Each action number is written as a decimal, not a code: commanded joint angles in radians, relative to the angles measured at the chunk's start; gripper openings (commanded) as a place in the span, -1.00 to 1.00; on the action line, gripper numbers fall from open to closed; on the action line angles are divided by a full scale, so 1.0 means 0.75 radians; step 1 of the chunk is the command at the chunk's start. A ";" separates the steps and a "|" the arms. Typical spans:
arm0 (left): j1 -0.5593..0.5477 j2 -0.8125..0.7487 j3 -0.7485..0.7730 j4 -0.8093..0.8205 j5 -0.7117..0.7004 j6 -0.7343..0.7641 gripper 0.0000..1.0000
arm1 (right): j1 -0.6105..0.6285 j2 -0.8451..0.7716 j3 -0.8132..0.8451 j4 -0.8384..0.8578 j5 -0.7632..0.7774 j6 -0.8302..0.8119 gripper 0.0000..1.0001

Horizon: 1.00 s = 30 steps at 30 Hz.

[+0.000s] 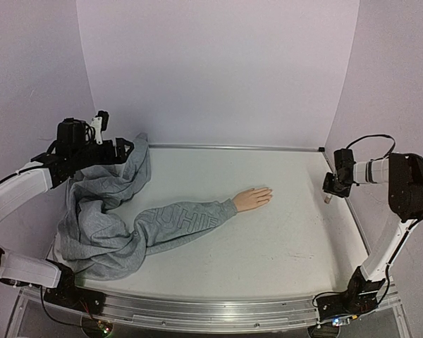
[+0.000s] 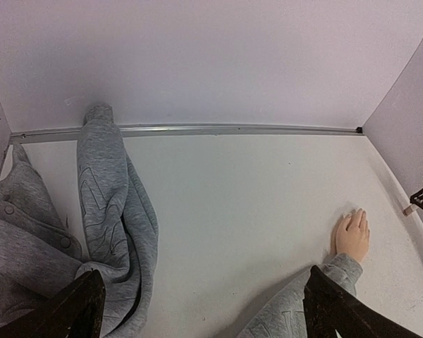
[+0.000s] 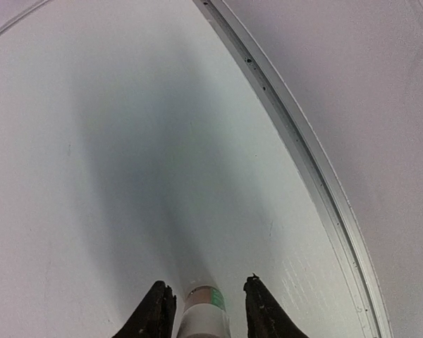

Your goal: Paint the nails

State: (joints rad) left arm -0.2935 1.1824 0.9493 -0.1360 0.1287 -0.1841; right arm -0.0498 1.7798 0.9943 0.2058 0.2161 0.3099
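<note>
A peach mannequin hand (image 1: 252, 199) lies palm down at mid-table, ending a grey sweatshirt sleeve (image 1: 183, 222). Its nails (image 1: 269, 191) are at the fingertips, pointing right, too small to make out. The left wrist view also shows the hand (image 2: 352, 236). My right gripper (image 1: 329, 190) is low at the table's right edge. In the right wrist view a small pale bottle (image 3: 206, 313) stands between its fingers (image 3: 158, 313), with a narrow gap showing on the right side. My left gripper (image 1: 99, 123) hangs wide open at the far left above the sweatshirt, holding nothing.
The bunched grey sweatshirt (image 1: 99, 211) covers the left side of the table. A metal rail (image 1: 233, 147) runs along the back wall. Another rail (image 3: 303, 162) edges the right side, close to the right gripper. White walls enclose the table.
</note>
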 commanded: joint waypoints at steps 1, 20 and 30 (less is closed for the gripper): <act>-0.003 0.015 0.093 -0.022 0.029 -0.010 0.99 | -0.001 -0.035 -0.024 -0.019 -0.016 0.004 -0.35; -0.175 0.216 0.254 -0.165 0.406 -0.138 0.99 | 0.166 -0.330 -0.111 0.042 -0.484 -0.058 -0.99; -0.459 0.409 0.359 -0.110 0.439 0.087 0.95 | 0.585 -0.335 -0.032 0.093 -0.790 -0.009 -1.00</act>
State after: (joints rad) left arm -0.6060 1.4361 1.1606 -0.2661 0.4030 -0.1967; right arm 0.3073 1.5463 0.9203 0.2512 -0.2424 0.2787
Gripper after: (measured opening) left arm 0.991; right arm 0.223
